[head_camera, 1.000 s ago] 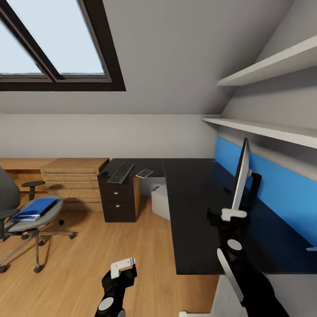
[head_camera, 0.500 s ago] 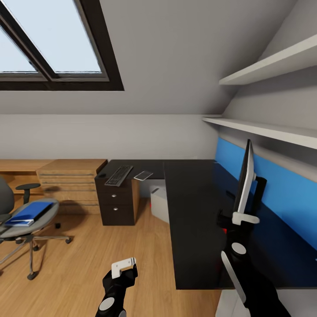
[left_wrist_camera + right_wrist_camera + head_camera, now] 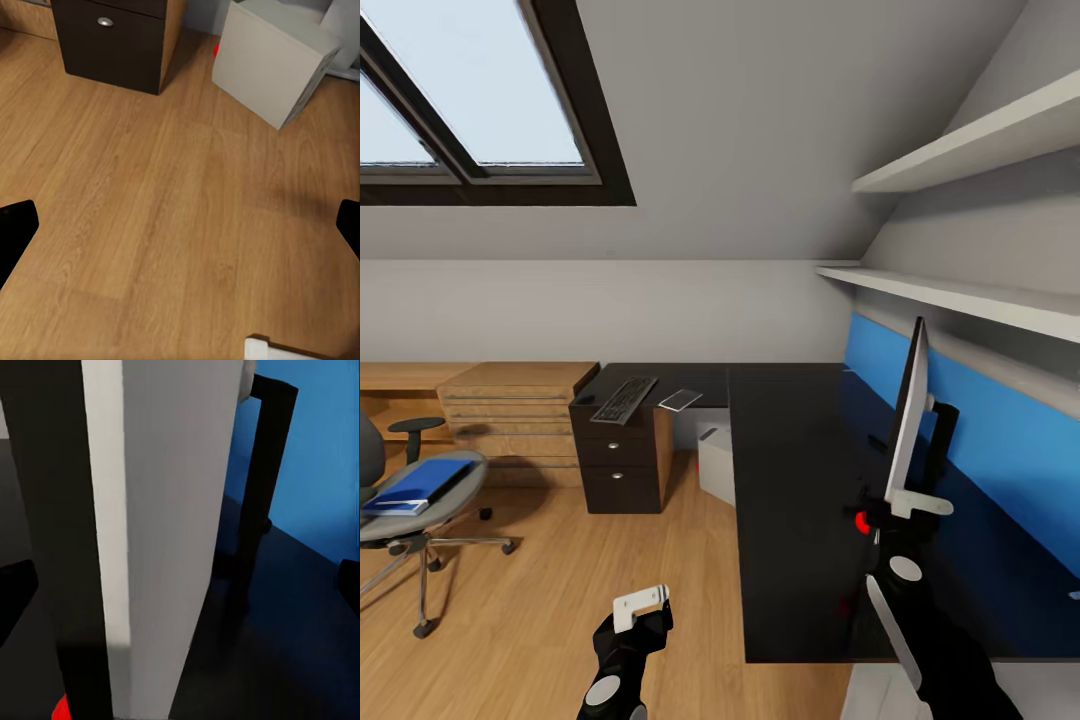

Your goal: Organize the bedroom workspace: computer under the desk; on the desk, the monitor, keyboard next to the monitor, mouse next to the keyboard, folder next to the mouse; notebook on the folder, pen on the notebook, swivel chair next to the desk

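Leftmost, swivel chair (image 3: pixel 405 500) stands on the wood floor, well apart from the desk (image 3: pixel 800 500), blue folder (image 3: pixel 415 485) lying on its seat. Left gripper (image 3: pixel 638 608) hangs low over bare floor, fingers spread wide, holding nothing. Keyboard (image 3: pixel 623 399) and notebook (image 3: pixel 680 400) lie on the desk's far wing above the dark drawer unit (image 3: pixel 615 465). Computer (image 3: pixel 274 56) sits on the floor under the desk, just beside that unit. Right gripper (image 3: pixel 915 505) is up against the monitor's (image 3: pixel 908 415) lower edge, monitor edge-on between its fingers; can't tell if it's clamped.
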Tool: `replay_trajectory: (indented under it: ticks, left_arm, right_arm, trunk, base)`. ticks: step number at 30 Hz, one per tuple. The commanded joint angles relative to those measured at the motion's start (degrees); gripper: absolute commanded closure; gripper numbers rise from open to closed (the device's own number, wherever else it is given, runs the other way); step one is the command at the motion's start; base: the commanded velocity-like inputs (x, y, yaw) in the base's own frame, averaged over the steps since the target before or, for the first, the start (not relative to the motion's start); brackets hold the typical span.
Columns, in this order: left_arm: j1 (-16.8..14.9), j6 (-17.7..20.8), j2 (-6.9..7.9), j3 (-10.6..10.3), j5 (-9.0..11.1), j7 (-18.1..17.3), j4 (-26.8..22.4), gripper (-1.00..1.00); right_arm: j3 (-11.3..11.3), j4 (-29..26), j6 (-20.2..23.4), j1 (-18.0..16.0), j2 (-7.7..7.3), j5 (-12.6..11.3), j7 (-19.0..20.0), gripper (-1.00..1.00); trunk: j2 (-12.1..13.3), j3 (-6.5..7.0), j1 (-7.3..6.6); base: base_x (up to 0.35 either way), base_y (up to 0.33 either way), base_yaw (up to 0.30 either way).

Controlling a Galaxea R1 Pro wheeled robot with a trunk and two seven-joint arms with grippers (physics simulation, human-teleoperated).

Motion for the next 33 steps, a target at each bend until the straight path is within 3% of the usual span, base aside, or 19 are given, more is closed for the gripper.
replay_trajectory:
  ticks: [1,14,33]
  left_arm:
    - [0.0,0.2,0.01,-0.1,0.3,0.4,-0.1,-1.0]
    - [0.0,0.2,0.08,-0.1,0.3,0.4,-0.1,-1.0]
    - [0.0,0.2,0.09,0.0,0.5,0.4,-0.1,-1.0]
  right_arm:
    - [0.2,0.0,0.3,-0.1,-0.19,-0.4,-0.5,-1.0]
    - [0.2,1.8,0.3,-0.2,-0.65,-0.5,-0.5,-1.0]
    - [0.2,2.1,-0.1,-0.2,-0.66,-0.5,-0.4,-1.0]
  trunk:
    - [0.0,-0.07,0.0]
    - [0.0,-0.07,0.0]
    - [0.0,-0.07,0.0]
  base:
    - [0.0,-0.007,0.0]
    - [0.0,-0.124,0.0]
    - [0.0,-0.284,0.0]
